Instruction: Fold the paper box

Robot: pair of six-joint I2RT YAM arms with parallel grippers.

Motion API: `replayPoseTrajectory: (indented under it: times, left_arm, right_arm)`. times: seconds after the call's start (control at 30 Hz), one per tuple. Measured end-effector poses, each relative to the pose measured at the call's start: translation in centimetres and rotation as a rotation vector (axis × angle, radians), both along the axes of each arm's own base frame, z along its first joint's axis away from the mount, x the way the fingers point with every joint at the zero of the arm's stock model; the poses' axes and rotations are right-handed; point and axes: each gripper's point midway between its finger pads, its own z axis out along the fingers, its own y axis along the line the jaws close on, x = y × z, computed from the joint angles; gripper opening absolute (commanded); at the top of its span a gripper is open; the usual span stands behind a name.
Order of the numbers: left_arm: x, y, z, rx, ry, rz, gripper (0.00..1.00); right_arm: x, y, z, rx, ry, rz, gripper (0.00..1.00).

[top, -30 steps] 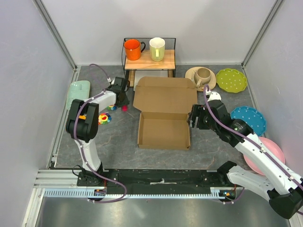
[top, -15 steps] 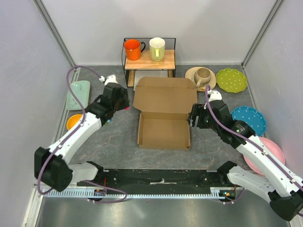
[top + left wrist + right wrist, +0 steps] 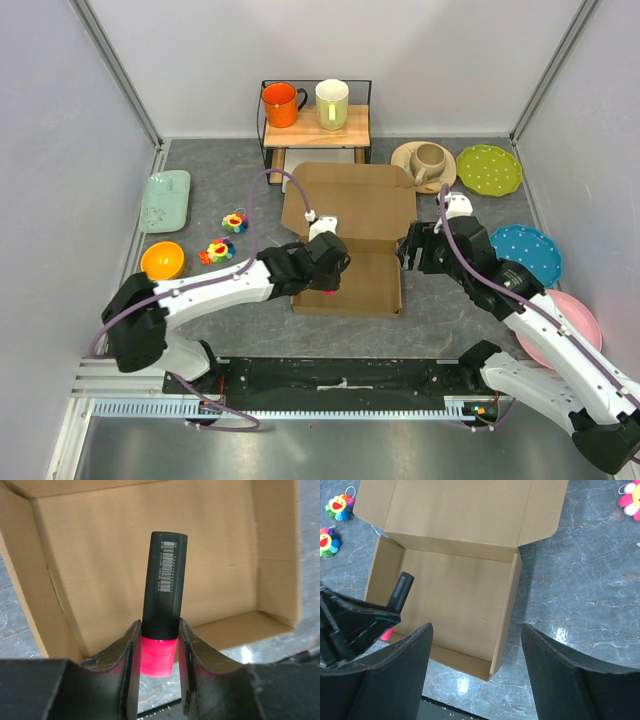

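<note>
Here we are at the grey marbled surface [image 3: 270, 330], and the paper box [image 3: 350, 200] sits right in the middle of the overhead view. Its lid lies open and flat toward the top of the frame. Its shallow tray is nearer the bottom, with the side walls standing up.

The left gripper [image 3: 328, 280] hangs over the lower left corner of that tray. From its own wrist camera you get a clear look: the left gripper [image 3: 158, 630] has its jaws clamped on a black-and-pink marker [image 3: 165, 580]. They pinch it right where the pink end meets the black body, and the barcode faces the camera. The brown floor of the paper box [image 3: 100, 555] fills the view behind it.

Over on the right side of the box, the right gripper [image 3: 405, 250] sits just beside the tray's right wall. Its jaws stand wide apart and hold nothing. In its wrist view the right gripper [image 3: 476, 630] looks down on the paper box [image 3: 460, 595], with the marker [image 3: 402, 590] poking in from the lower left.

Around the edges of the overhead view there's an orange mug [image 3: 281, 103] and a pale mug [image 3: 332, 103] on a little shelf [image 3: 318, 127] at the top. A green plate [image 3: 489, 170] is at upper right, a blue plate [image 3: 530, 250] below it, and an orange bowl [image 3: 162, 260] at left.
</note>
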Motion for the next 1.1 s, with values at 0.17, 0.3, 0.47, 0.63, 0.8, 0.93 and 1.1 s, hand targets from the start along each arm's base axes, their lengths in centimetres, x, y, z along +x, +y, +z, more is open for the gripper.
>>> replayPoseTrajectory:
  times: [0.17, 0.3, 0.47, 0.63, 0.8, 0.93, 1.1]
  left_arm:
    - [0.5, 0.4, -3.5, 0.102, 0.033, 0.022, 0.48]
    - [1.0, 0.2, -4.2, 0.134, 0.034, 0.026, 0.68]
    - [1.9, 0.3, -3.0, 0.117, 0.004, 0.051, 0.79]
    - [2.7, 2.3, 0.4, 0.063, -0.045, 0.106, 0.80]
    - [4.5, 7.3, 4.8, -0.057, -0.120, 0.238, 0.78]
    - [6.1, 13.5, 5.6, -0.121, -0.133, 0.399, 0.77]
    - [5.7, 17.3, 3.9, -0.151, -0.089, 0.476, 0.77]
  right_arm:
    - [-0.3, -0.2, 0.0, 0.002, -0.003, 0.000, 0.79]
    - [-0.3, -0.3, -0.1, -0.001, 0.000, -0.002, 0.81]
    - [0.4, -1.1, -0.7, -0.053, 0.014, -0.052, 0.84]
    - [3.5, -2.2, -1.1, -0.141, 0.042, -0.163, 0.84]
    - [7.6, -3.6, -2.0, -0.103, 0.064, -0.303, 0.85]
    - [10.6, -3.6, -3.0, -0.050, 0.066, -0.356, 0.86]
    - [14.7, -3.4, -5.4, -0.048, 0.091, -0.391, 0.86]
